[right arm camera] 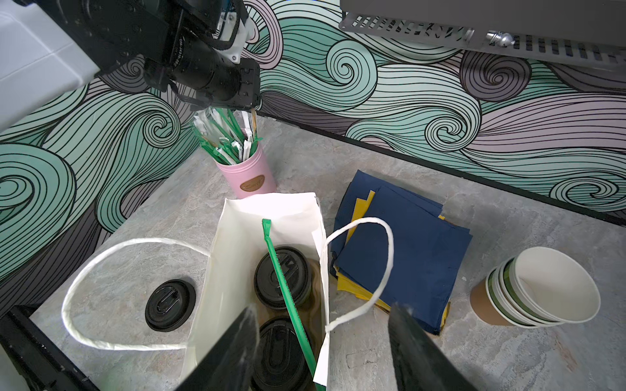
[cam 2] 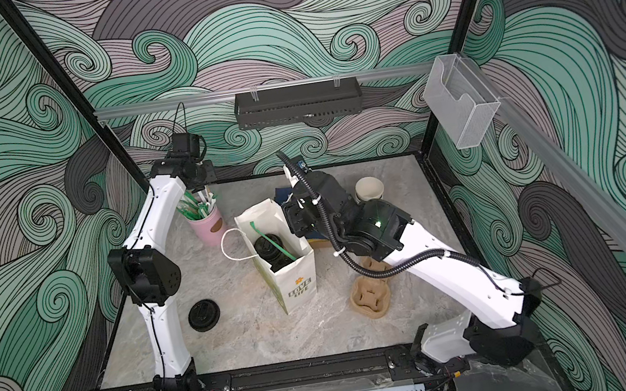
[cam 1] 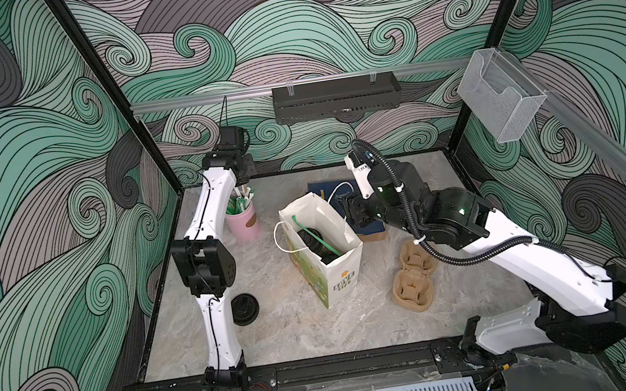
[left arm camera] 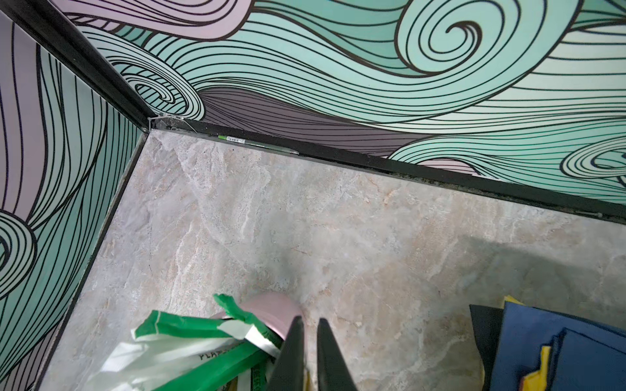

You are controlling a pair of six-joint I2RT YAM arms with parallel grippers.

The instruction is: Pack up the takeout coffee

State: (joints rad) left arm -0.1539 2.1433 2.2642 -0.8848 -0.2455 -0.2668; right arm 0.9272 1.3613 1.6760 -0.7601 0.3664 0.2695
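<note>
The takeout coffee is two cups with black sip lids [right arm camera: 283, 277] [right arm camera: 281, 352], standing inside the upright white paper bag [cam 1: 348, 260] [cam 2: 295, 283]. A green wrapped straw [right arm camera: 288, 291] leans across them. My right gripper [right arm camera: 324, 306] [cam 1: 351, 209] hangs open just above the bag's rear rim. One bag wall and a white handle show between its fingers, ungripped. My left gripper [left arm camera: 310, 320] [cam 1: 243, 173] is at the back left over the pink cup [right arm camera: 247, 176] of wrapped straws. Its jaws are pinched nearly together on a thin tan stick [right arm camera: 253, 122] rising from that cup.
A loose black lid [cam 1: 245, 308] lies beside the left arm. A brown pulp two-cup carrier lies right of the bag. Navy and yellow napkins [right arm camera: 403, 247] and a tilted stack of lidless cups [right arm camera: 542, 291] sit behind it. A black shelf [cam 1: 334, 96] hangs on the rear wall.
</note>
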